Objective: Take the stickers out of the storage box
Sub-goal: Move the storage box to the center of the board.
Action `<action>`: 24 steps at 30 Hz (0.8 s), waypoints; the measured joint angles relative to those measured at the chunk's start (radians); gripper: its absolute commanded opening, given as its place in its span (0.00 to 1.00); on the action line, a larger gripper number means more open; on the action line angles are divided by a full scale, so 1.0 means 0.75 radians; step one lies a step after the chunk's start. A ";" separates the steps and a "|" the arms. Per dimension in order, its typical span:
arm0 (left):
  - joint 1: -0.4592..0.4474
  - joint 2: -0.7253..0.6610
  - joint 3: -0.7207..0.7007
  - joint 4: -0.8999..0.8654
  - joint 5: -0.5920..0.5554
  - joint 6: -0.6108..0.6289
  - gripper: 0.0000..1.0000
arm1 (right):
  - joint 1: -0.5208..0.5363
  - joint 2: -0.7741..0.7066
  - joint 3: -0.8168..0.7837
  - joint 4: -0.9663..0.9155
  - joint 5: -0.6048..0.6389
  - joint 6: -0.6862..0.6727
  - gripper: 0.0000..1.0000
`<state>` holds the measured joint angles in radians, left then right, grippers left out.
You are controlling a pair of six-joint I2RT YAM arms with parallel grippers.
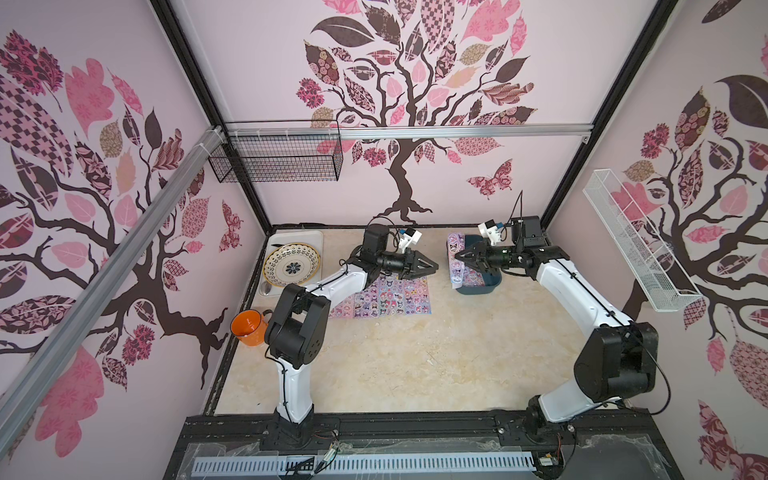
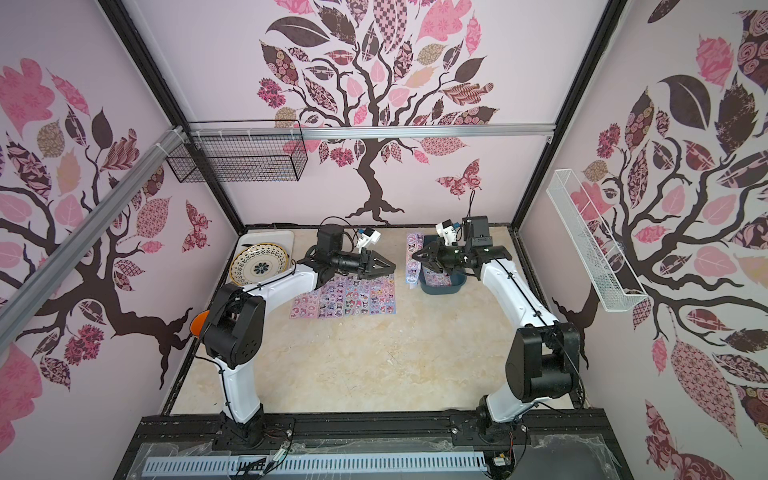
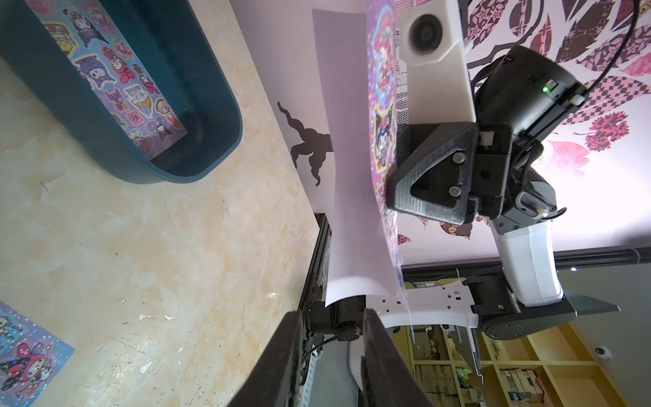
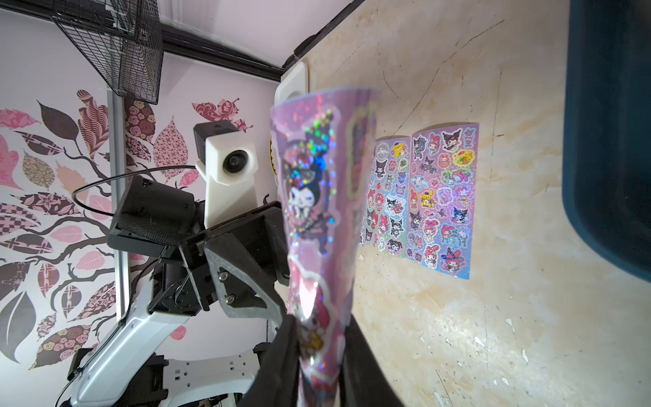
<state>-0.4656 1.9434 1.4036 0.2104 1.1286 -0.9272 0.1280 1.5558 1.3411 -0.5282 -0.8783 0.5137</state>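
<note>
My right gripper [image 1: 458,257] [image 4: 318,326] is shut on one purple-pink sheet of stickers [image 1: 455,242] [image 4: 310,197], which stands on edge above the near-left rim of the storage box [image 1: 478,287] [image 2: 440,289]. Its white back [image 3: 352,176] faces the left wrist view. Another sheet [image 3: 116,77] lies inside the dark teal box [image 3: 218,105]. Several sheets [image 1: 390,297] [image 2: 345,299] [image 4: 440,197] lie side by side on the table under the left arm. My left gripper [image 1: 434,266] [image 3: 333,317] is open with nothing between its fingers, pointing at the held sheet from a short way off.
A patterned plate [image 1: 293,264] rests on a white tray [image 1: 316,239] at the back left. An orange mug [image 1: 248,327] stands by the left wall. A black wire basket [image 1: 276,156] and a white wire basket [image 1: 640,245] hang on the walls.
</note>
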 measured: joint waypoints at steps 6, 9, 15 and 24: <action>-0.018 0.000 0.000 0.066 0.006 -0.050 0.35 | 0.067 0.011 0.006 0.029 -0.001 0.021 0.24; -0.025 0.000 0.000 0.072 0.010 -0.058 0.35 | 0.087 0.026 0.009 0.052 -0.001 0.035 0.24; -0.026 0.000 0.000 0.077 0.013 -0.064 0.35 | 0.095 0.054 0.009 0.064 0.003 0.039 0.24; -0.026 0.000 0.000 0.075 0.008 -0.058 0.35 | 0.087 0.054 0.009 0.056 0.076 0.028 0.24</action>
<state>-0.4850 1.9434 1.4036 0.2665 1.1343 -0.9710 0.1936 1.5963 1.3479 -0.4862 -0.8211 0.5350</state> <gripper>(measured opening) 0.346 0.244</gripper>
